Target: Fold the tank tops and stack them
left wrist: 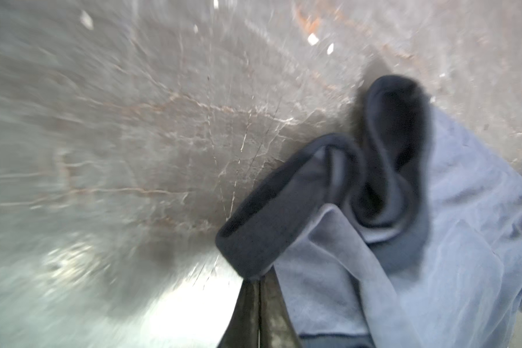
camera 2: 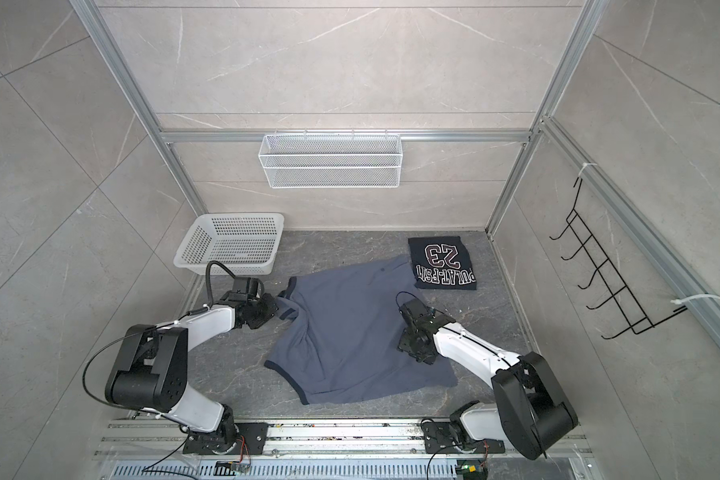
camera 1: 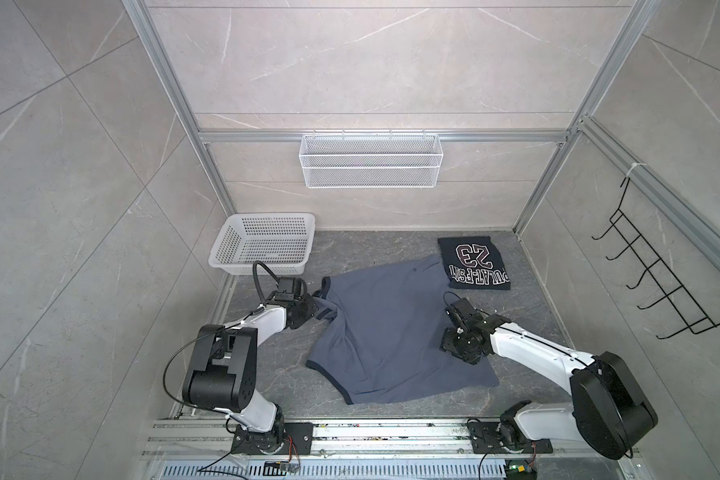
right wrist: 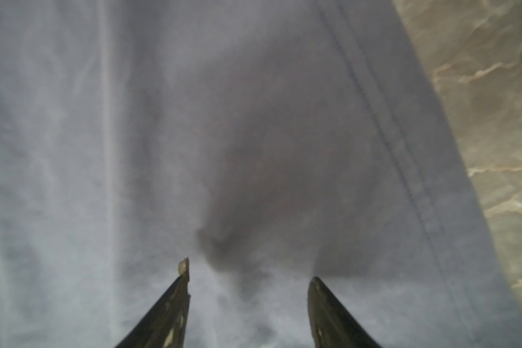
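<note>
The slate blue-grey tank top [camera 1: 387, 328] [camera 2: 346, 328] lies spread and rumpled on the dark marble table in both top views. My left gripper [camera 1: 314, 305] [left wrist: 259, 281] is at its left shoulder, shut on the dark-trimmed strap [left wrist: 253, 229], which is twisted just past the fingertips. My right gripper [camera 1: 454, 349] [right wrist: 247, 271] hangs open over the top's right side near the hem [right wrist: 404, 135], with nothing between its fingers. The near-black navy tank top [camera 1: 474, 262] [camera 2: 441, 264] with the "23" print lies folded at the back right, touching the blue-grey top's far corner.
A white perforated plastic basket [camera 1: 262, 245] stands at the back left, just behind my left wrist. A white wire basket [camera 1: 371, 162] hangs on the back wall. A black hook rack [camera 1: 657, 282] is on the right wall. Aluminium rails run along the front edge.
</note>
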### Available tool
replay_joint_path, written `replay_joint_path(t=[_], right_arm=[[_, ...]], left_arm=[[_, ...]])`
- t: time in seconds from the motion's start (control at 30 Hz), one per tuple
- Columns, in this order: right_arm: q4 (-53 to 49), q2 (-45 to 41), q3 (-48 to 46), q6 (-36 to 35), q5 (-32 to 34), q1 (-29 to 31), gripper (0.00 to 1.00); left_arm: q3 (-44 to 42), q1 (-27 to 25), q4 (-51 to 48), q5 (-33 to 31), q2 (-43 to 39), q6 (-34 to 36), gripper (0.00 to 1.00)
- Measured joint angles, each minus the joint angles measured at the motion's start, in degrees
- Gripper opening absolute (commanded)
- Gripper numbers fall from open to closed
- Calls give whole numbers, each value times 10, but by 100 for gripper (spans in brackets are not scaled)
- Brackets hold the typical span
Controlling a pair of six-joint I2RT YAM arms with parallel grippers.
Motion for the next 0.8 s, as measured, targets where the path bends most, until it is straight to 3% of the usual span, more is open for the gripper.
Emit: replay_joint_path(t=[0.23,0.53,0.67,0.77,0.8], right_arm=[[7,27,5,-15,-24,-81,64],[9,34,12,-26,-46,-111,64],[12,34,12,-26,-53,-120,64],[14,34,12,-30,-54,-124,64],[14,33,12,-31,-55,-124,64]], left_arm=[[-13,69,-21,-13,-101,17,0],[-12,165,-45,-16,-105,22,1],[25,187,-79,-32,-72,30,27],[49,195,-107,-51,-61,31,56],[51,195,-112,-57,-65,30,62]])
